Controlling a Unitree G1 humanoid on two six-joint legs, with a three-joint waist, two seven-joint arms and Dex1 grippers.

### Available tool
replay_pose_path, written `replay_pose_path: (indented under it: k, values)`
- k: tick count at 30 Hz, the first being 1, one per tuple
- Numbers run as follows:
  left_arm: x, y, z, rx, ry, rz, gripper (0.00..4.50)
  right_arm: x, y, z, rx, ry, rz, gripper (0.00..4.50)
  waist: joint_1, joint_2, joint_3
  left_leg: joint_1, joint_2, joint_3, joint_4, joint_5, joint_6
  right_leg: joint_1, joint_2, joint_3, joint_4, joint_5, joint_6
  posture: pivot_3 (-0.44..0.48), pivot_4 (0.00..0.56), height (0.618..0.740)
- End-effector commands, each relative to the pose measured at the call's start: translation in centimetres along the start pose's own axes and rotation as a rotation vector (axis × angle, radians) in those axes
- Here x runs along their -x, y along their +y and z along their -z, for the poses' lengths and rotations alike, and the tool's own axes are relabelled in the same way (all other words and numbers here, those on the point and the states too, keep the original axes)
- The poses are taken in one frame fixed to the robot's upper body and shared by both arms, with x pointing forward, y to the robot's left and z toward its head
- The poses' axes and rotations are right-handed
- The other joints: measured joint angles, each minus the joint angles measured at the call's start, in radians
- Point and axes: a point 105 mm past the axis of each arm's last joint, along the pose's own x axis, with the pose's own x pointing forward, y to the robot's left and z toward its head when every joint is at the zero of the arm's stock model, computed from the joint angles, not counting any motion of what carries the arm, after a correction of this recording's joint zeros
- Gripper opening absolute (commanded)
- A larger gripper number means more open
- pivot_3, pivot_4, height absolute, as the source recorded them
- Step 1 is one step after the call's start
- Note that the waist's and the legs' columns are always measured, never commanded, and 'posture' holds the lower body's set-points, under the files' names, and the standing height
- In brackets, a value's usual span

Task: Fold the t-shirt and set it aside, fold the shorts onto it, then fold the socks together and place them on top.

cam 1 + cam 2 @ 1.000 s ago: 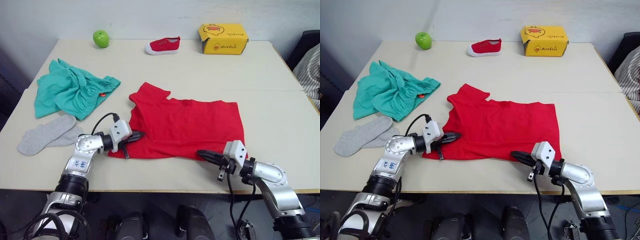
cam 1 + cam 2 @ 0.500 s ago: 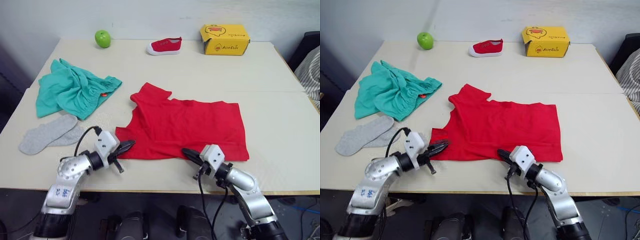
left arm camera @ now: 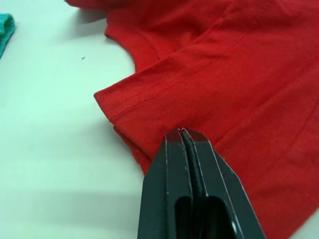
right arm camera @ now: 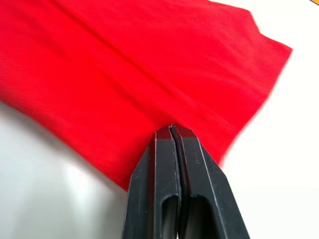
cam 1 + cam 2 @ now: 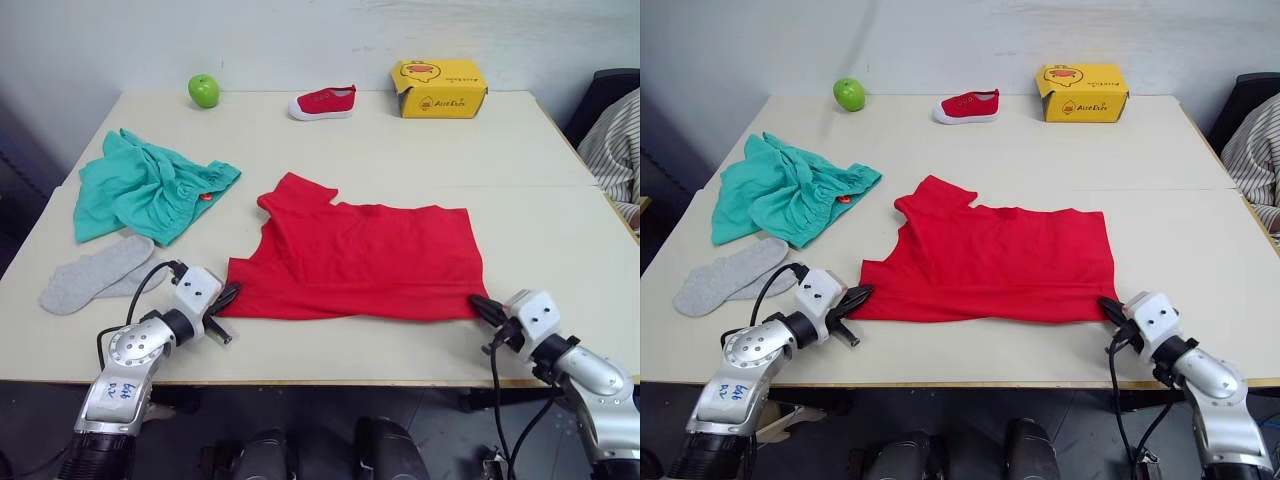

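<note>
The red t-shirt (image 5: 365, 260) lies spread flat in the middle of the table, its hem to the right. My left gripper (image 5: 226, 294) is shut, its tips at the shirt's near left corner (image 3: 124, 107); no cloth shows between the fingers (image 3: 172, 149). My right gripper (image 5: 478, 304) is also shut, with its tips over the near right corner (image 4: 199, 129). The teal-green shorts (image 5: 150, 185) lie crumpled at the left. Two grey socks (image 5: 95, 272) rest side by side in front of the shorts, left of my left arm.
Along the table's far edge stand a green apple (image 5: 203, 90), a small red shoe (image 5: 322, 101) and a yellow box (image 5: 438, 88). A person's striped sleeve (image 5: 615, 140) shows past the table's right edge. Bare tabletop (image 5: 560, 240) lies right of the shirt.
My right gripper has slid right along the near edge, from its middle to the right corner. The left gripper has moved left to the near left corner. The camera has shifted a little.
</note>
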Motion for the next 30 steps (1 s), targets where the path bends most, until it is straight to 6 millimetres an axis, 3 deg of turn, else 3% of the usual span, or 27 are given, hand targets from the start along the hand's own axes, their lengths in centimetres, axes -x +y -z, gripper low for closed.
replay_pose_path:
  k: [1,3,7,10,12,15,21,22,30]
  values:
    - [1.1,1.2,0.1,-0.011,-0.026,0.055,0.05,0.6,-3.1,-0.7,-0.031,-0.021,0.064,0.00,0.000,0.000,0.000,-0.001,0.000,0.000,0.000,0.000,0.000,-0.001,0.000,0.000,0.000,0.000,0.000,0.000,0.150,0.740]
    - [1.8,1.5,-0.7,-0.020,-0.069,0.100,0.05,0.6,-3.7,-1.5,-0.036,-0.054,0.056,0.00,0.000,0.000,0.000,-0.003,0.001,0.000,0.000,0.000,-0.001,-0.004,0.000,0.000,0.002,-0.001,-0.002,0.000,0.150,0.740]
    - [3.9,4.1,-1.5,-0.056,-0.119,0.109,0.05,1.0,-3.8,-3.6,-0.021,-0.122,-0.022,0.00,0.000,0.000,0.000,-0.005,0.004,0.000,0.000,0.001,-0.003,-0.004,0.003,-0.003,0.003,-0.002,-0.003,0.000,0.150,0.740]
    - [5.8,4.5,-3.1,-0.034,-0.175,0.180,0.05,1.9,-1.9,-6.3,0.006,-0.184,-0.193,0.00,0.001,0.001,0.001,-0.006,0.004,0.000,0.000,0.000,-0.003,-0.004,0.003,-0.003,0.003,-0.002,-0.003,0.000,0.150,0.740]
    - [6.8,4.1,-3.5,-0.068,-0.152,0.241,0.43,2.8,0.2,-6.8,0.028,-0.155,-0.345,0.17,0.002,0.001,0.001,-0.006,0.004,0.000,0.000,0.000,-0.002,-0.004,0.002,-0.003,0.002,-0.002,-0.003,0.000,0.150,0.740]
    - [7.7,2.8,-3.2,-0.172,-0.089,0.340,1.21,4.0,2.3,-6.1,0.123,-0.076,-0.508,0.89,0.005,0.001,0.001,-0.005,0.003,-0.001,0.000,-0.003,-0.002,-0.003,0.001,-0.003,-0.003,-0.002,-0.003,0.000,0.150,0.740]
    - [6.4,0.1,-1.7,-0.390,-0.044,0.432,3.23,4.0,2.3,-3.3,0.341,0.031,-0.526,3.09,0.004,0.000,0.001,-0.005,0.003,0.000,0.000,-0.004,-0.002,-0.002,0.002,-0.003,-0.005,-0.001,-0.002,0.000,0.150,0.740]
    - [6.0,0.0,-1.5,-0.405,-0.041,0.424,3.24,3.8,2.2,-2.9,0.368,0.038,-0.523,3.41,0.003,0.000,0.001,-0.005,0.003,0.000,0.000,-0.004,-0.002,-0.003,0.002,-0.003,-0.005,-0.001,-0.002,0.000,0.150,0.740]
    - [3.1,0.3,0.3,-0.522,0.043,0.365,3.24,1.3,0.5,-0.7,0.547,0.105,-0.467,3.41,-0.002,-0.001,0.001,-0.003,0.004,0.001,0.000,-0.003,-0.003,-0.002,0.004,-0.003,-0.004,-0.001,-0.002,0.000,0.150,0.740]
